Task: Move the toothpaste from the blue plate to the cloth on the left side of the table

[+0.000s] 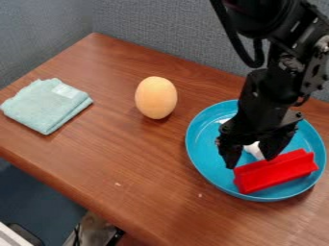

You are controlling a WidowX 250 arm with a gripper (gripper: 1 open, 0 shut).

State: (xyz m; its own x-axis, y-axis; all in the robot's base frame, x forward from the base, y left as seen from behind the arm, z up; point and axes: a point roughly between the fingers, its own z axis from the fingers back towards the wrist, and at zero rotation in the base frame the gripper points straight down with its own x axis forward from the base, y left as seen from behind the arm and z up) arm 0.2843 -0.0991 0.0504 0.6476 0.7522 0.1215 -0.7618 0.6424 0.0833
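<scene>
The blue plate [207,163] sits at the right of the table [115,154]. Inside it the toothpaste [260,150] shows only as a small white patch between the black fingers. My gripper [253,154] is lowered into the plate, open, its fingers straddling the tube. I cannot tell whether the fingers touch it. The cloth [44,103], a folded light teal towel, lies at the far left of the table, well away from the arm.
A red rectangular block [276,171] lies in the plate just in front of the gripper. An orange egg shape [156,97] stands mid-table between plate and cloth. The table's front edge runs diagonally below.
</scene>
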